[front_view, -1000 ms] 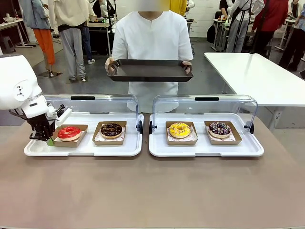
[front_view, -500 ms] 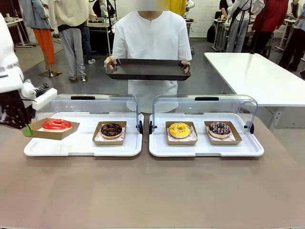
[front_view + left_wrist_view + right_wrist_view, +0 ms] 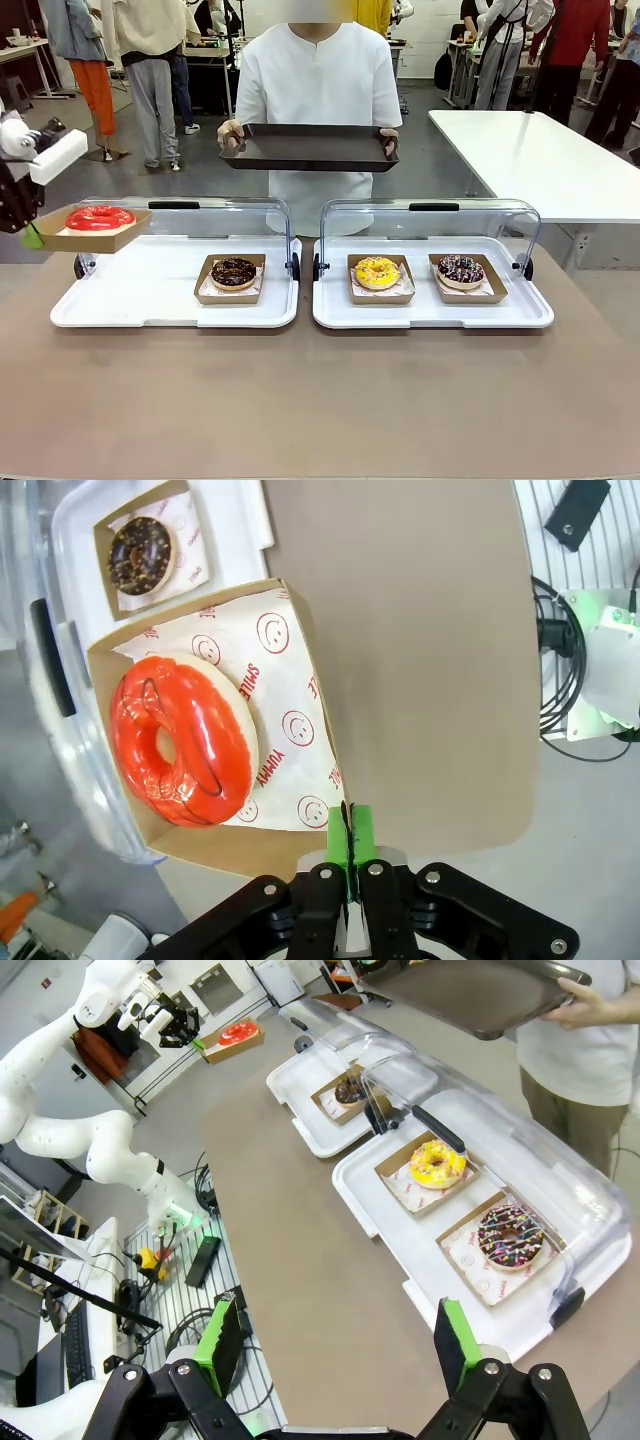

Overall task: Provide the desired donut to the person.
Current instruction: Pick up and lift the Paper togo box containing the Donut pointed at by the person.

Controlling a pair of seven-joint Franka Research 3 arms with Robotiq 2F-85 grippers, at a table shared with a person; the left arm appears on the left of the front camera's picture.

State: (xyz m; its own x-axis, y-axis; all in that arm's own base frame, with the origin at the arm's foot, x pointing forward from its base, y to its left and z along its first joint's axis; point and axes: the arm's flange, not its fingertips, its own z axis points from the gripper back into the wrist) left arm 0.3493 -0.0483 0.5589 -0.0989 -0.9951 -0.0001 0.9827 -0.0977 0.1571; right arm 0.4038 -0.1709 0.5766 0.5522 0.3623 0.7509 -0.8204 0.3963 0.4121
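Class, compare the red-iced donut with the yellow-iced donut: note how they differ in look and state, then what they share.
Icing: the red donut is red, the yellow donut yellow. Support: the red donut's box hangs in the air, pinched by the shut left gripper; the yellow donut's box rests in a white tray. Shared: both are rings in brown paper-lined boxes.

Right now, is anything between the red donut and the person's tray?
Yes: the raised clear left lid stands between the red donut, in the carton the left gripper holds, and the tray the person holds. The donut hangs about level with the lid's top, so it likely must pass over.
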